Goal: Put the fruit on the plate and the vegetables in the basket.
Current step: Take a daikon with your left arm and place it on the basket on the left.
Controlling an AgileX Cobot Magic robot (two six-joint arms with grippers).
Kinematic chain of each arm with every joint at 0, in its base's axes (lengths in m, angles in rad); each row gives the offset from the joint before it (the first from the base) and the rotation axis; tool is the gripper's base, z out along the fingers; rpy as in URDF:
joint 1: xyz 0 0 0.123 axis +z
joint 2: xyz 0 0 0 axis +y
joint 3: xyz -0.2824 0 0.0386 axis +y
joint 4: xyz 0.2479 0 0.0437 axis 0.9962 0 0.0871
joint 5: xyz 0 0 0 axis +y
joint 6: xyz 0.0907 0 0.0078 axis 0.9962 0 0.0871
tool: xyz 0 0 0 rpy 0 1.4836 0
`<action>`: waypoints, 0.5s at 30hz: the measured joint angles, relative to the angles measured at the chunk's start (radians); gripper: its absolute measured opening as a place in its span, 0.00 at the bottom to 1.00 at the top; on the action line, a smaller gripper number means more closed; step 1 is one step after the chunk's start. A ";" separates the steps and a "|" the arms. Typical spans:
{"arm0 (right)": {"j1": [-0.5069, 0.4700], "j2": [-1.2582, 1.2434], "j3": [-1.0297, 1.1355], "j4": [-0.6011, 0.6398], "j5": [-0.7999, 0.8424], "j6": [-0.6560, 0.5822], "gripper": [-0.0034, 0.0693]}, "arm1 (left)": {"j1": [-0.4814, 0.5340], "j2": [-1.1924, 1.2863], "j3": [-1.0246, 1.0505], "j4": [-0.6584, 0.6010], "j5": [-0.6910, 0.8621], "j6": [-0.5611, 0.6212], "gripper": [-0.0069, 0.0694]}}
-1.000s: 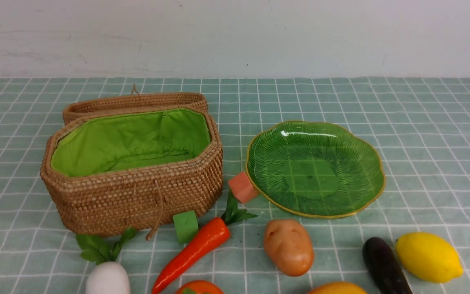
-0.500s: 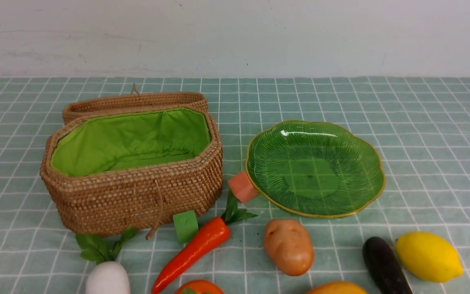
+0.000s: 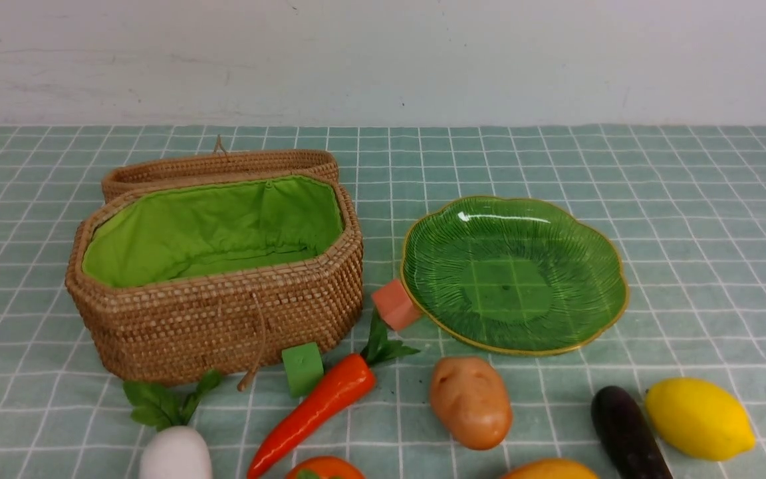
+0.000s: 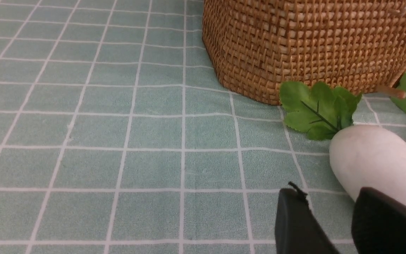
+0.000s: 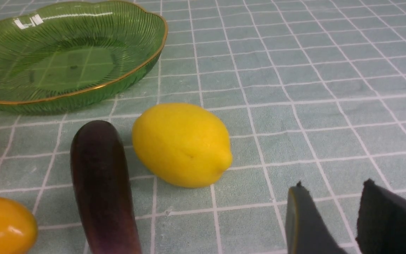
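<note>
The open wicker basket (image 3: 217, 319) stands at the left and the green glass plate (image 3: 512, 273) at the right, both empty. In front lie the white radish (image 3: 175, 454), carrot (image 3: 316, 409), potato (image 3: 469, 402), eggplant (image 3: 626, 432), lemon (image 3: 699, 418), orange-red fruit (image 3: 324, 469) and mango (image 3: 549, 470). My left gripper (image 4: 330, 197) hangs open low over the cloth, beside the radish (image 4: 372, 162) and near the basket (image 4: 312, 42). My right gripper (image 5: 333, 190) is open and empty over bare cloth, apart from the lemon (image 5: 182, 143) and eggplant (image 5: 100, 183). Neither gripper shows in the front view.
A small green cube (image 3: 302, 368) sits against the basket's front by the carrot leaves. A salmon cube (image 3: 395, 305) touches the plate's left rim. The basket lid (image 3: 220, 166) leans behind the basket. A white wall closes off the far side.
</note>
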 joint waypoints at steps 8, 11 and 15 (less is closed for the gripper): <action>0.000 0.000 0.000 0.000 0.000 0.000 0.38 | 0.000 0.000 0.001 -0.168 -0.331 -0.130 0.40; 0.000 0.000 0.000 0.000 0.000 0.000 0.38 | 0.000 0.000 0.001 -0.205 -0.460 -0.152 0.40; 0.000 0.000 0.000 0.000 0.000 0.000 0.38 | 0.000 0.000 -0.094 -0.198 -0.458 -0.149 0.40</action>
